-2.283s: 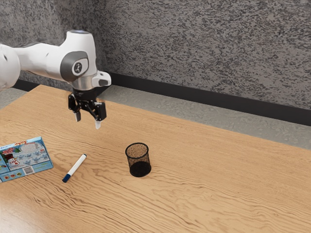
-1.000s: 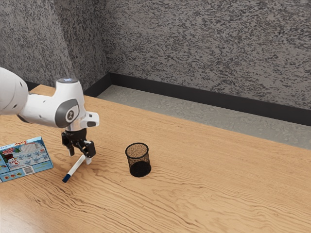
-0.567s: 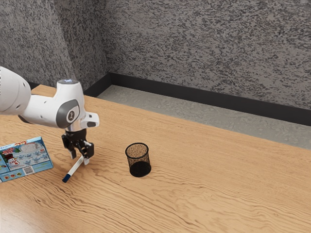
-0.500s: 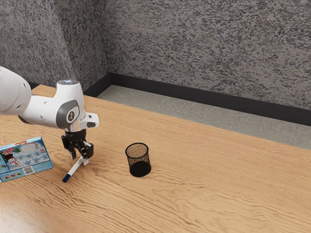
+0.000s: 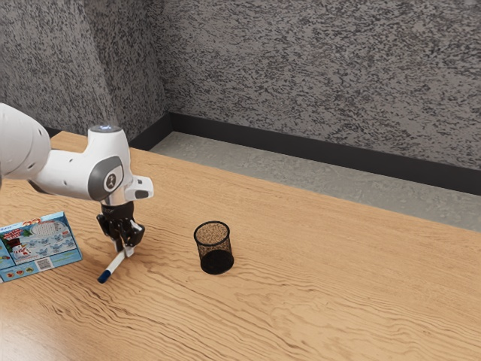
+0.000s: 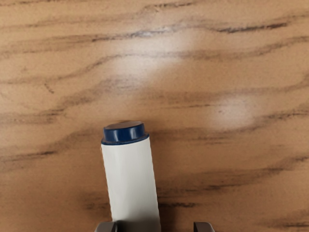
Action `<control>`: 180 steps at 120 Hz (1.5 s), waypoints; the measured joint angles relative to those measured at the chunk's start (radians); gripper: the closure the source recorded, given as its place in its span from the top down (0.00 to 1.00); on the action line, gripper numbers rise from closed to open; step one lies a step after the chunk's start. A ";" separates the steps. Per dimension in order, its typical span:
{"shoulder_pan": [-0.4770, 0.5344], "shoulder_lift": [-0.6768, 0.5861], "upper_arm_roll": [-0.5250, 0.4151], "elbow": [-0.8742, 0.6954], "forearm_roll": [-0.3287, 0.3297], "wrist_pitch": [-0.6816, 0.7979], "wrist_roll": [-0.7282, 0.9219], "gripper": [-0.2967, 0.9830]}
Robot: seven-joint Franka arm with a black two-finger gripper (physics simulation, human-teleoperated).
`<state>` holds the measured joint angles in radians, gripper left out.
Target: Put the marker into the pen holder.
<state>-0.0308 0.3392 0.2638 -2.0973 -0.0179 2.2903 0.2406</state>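
In the exterior view my gripper (image 5: 124,251) is low over the table, around the white end of the marker (image 5: 114,266). The marker lies slanted, its dark blue cap toward the view's lower left. In the wrist view the white barrel of the marker (image 6: 131,181) reaches in between the fingertips of my gripper (image 6: 155,227). One fingertip is against the barrel, while a gap of bare wood separates the other from it, so the gripper is open, though narrowly. The black mesh pen holder (image 5: 214,244) stands upright near the exterior view's middle.
A blue picture box (image 5: 41,247) rests on the wooden table (image 5: 323,278) at the exterior view's left, beyond the marker's capped end. Behind the table's far edge are a strip of floor and a grey wall.
My hand has come down to the marker since the earliest picture. The fingers have drawn closer together, and the marker's capped end has shifted slightly toward the exterior view's right.
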 joint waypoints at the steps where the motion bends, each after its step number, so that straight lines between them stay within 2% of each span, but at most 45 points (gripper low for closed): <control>1: 0.000 0.000 0.000 0.000 0.000 0.000 0.000 0.34; 43: -0.002 0.006 0.000 0.001 -0.001 0.001 -0.002 0.26; 67: -0.007 -0.048 -0.009 -0.002 0.005 0.018 -0.007 0.22; 112: -0.006 -0.299 -0.097 -0.054 0.016 0.123 -0.026 0.20; 180: -0.014 -0.379 -0.246 -0.055 0.023 0.138 -0.052 0.18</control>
<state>-0.0448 -0.0400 0.0175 -2.1527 0.0050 2.4288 0.1882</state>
